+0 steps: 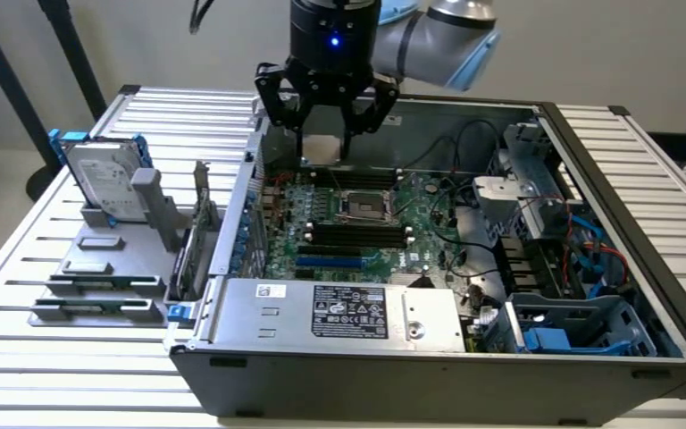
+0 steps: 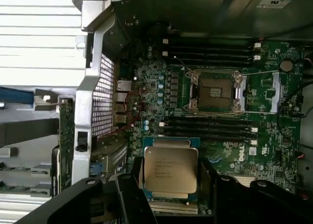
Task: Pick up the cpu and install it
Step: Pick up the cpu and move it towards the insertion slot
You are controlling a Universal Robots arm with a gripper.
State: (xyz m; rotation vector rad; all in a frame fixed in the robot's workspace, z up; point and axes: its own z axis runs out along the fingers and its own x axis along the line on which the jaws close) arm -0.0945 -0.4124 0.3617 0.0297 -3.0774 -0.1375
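Here the cpu (image 1: 322, 148) is clasped by the gripper (image 1: 322, 134) at the exterior view's upper centre; just below, the socket (image 1: 360, 207) is flanked by memory slots (image 1: 349, 234).

My table (image 1: 69, 375) is pale metal slats. Directly on it sit the open computer case (image 1: 439, 380), across the exterior view's middle and right, and a grey parts rack (image 1: 99, 268) at the exterior view's left.

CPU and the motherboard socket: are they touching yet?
Apart. The wrist view shows the cpu held in the gripper, while the empty socket lies clear of it, with memory slots between them.
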